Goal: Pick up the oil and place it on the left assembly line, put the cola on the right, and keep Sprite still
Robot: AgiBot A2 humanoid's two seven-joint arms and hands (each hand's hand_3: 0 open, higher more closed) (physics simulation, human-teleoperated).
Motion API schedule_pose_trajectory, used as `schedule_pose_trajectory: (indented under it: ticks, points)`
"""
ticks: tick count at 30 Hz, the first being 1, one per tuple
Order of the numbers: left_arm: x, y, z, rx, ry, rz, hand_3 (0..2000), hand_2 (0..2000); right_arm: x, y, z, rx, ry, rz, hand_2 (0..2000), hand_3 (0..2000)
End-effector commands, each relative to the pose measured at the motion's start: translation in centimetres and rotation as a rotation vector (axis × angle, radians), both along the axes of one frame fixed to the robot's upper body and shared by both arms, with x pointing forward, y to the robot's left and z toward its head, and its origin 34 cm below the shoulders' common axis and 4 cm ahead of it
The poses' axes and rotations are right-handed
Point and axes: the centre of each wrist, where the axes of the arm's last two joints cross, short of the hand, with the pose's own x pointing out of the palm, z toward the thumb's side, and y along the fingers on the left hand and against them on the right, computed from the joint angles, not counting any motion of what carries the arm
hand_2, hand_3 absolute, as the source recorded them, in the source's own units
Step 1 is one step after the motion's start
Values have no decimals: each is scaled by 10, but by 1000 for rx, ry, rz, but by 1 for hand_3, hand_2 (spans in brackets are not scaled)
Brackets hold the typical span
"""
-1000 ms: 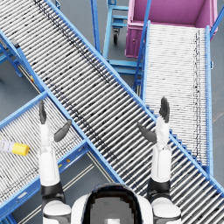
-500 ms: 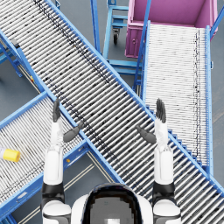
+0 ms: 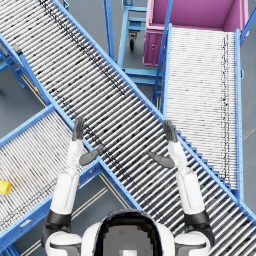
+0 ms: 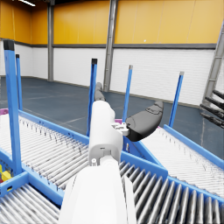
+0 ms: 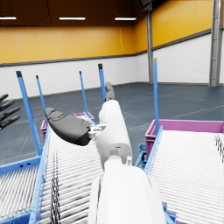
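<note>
The oil, a small yellow bottle, lies on the left roller line at the picture's left edge, far from both hands. My left hand is raised open over the edge between the left line and the long middle conveyor, holding nothing. Over the middle conveyor my right hand is also open and empty, thumb turned inward. The wrist views show each hand bare: left hand, right hand. I see no cola or Sprite in any view.
The right roller line runs up to a pink bin at the top right. Blue frame rails and upright posts border every line. Grey floor shows between the conveyors.
Both hands have drawn inward toward each other, the left one furthest. The yellow bottle has slid down the left line toward the picture's left edge.
</note>
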Motion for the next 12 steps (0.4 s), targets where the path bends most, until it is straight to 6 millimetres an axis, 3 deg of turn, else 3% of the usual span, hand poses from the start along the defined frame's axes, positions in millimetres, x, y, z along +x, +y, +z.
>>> schedule_pose_trajectory:
  ticks: [1,12]
  points:
    - [0,0,-1,-2,5,-3,0,0,0,0,-1,-1,5,4,0,0]
    - [-1,-1,-2,-8,16,-10,0,0,-1,0,-3,-3,16,13,0,0]
